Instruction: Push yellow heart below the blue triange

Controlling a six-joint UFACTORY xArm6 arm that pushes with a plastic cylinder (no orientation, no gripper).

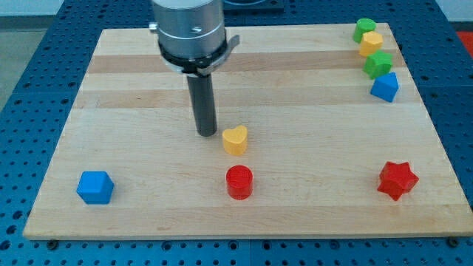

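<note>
The yellow heart [235, 140] lies near the middle of the wooden board [133, 89]. The blue triangle [384, 87] lies near the view's right edge, towards the top. My tip [207, 134] rests on the board just left of the yellow heart, a small gap apart from it. The dark rod rises from the tip to the grey arm head at the view's top.
A red cylinder [239, 182] lies below the heart. A red star [397, 179] is at the lower right and a blue cube [95, 187] at the lower left. A green block [363, 30], a yellow block [371, 43] and a green star [379, 64] lie in a row above the blue triangle.
</note>
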